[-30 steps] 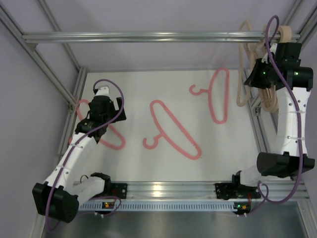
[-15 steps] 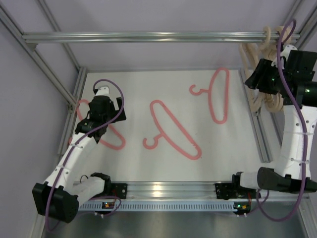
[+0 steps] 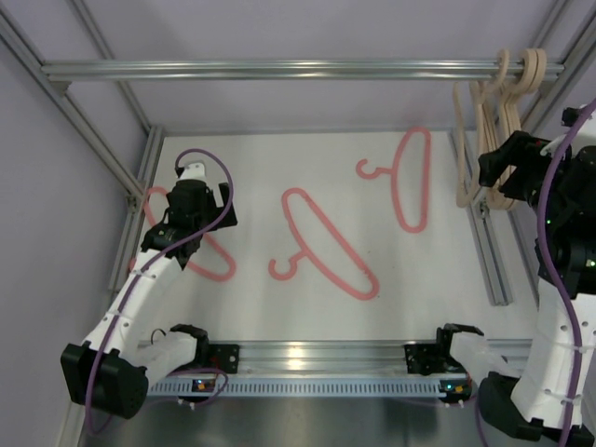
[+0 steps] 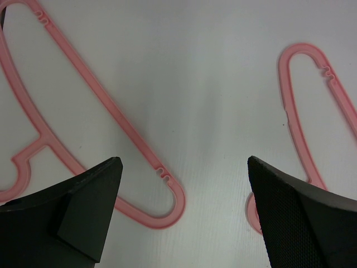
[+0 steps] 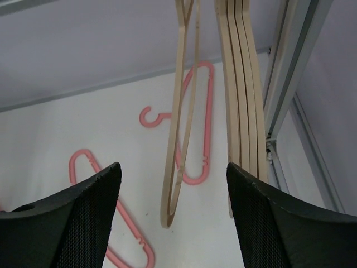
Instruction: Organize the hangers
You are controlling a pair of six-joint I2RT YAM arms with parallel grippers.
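Note:
Several beige hangers (image 3: 495, 116) hang by their hooks from the top rail (image 3: 279, 68) at the far right. My right gripper (image 3: 494, 169) is open just in front of them and holds nothing. In the right wrist view its gripper (image 5: 173, 166) faces one beige hanger (image 5: 182, 111) hanging free, with a tight beige bundle (image 5: 241, 84) to its right. Three pink hangers lie flat on the table: a left one (image 3: 212, 259), a middle one (image 3: 328, 247) and a right one (image 3: 413, 177). My left gripper (image 3: 200, 219) hovers open over the left one. In its wrist view the gripper (image 4: 183, 163) is above that hanger (image 4: 83, 100).
An aluminium frame surrounds the white table, with a side rail (image 3: 491, 251) along the right edge under the hanging hangers and a slanted post (image 3: 102, 154) at the left. The middle pink hanger's end (image 4: 312, 111) shows at the right of the left wrist view.
My right gripper opened and let go of a beige hanger, which now hangs on the rail. The right arm drew back to the right. The left arm stayed still.

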